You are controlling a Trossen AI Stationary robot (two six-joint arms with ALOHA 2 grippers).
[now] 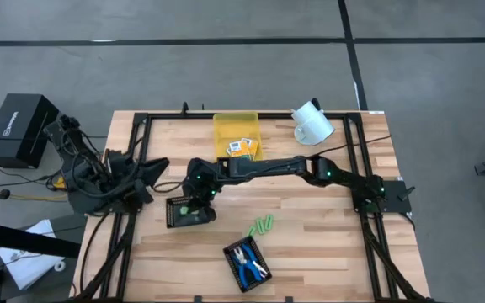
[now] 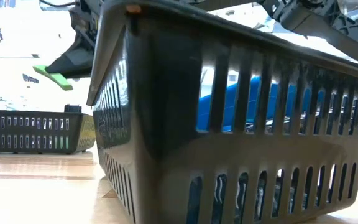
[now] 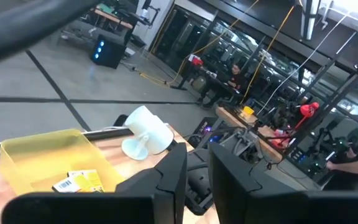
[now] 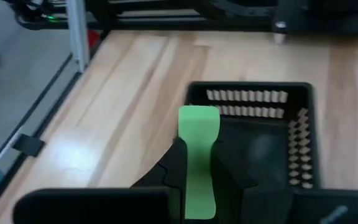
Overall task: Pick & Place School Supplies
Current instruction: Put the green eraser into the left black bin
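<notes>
boxes [image 1: 243,148] in the bin [image 1: 222,126], sticks [image 1: 261,225] between two trays [image 1: 178,212]

green stick [image 4: 198,155], black tray [image 4: 253,124] — yellow bin [image 1: 236,133]

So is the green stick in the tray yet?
Not yet. The right gripper holds the green stick above the black tray, whose visible floor looks bare.

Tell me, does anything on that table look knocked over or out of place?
Yes: the white cup near the table's far edge lies tipped on its side. A few green sticks lie loose on the wood, outside either black tray. The right gripper is holding another green stick above that tray.
</notes>
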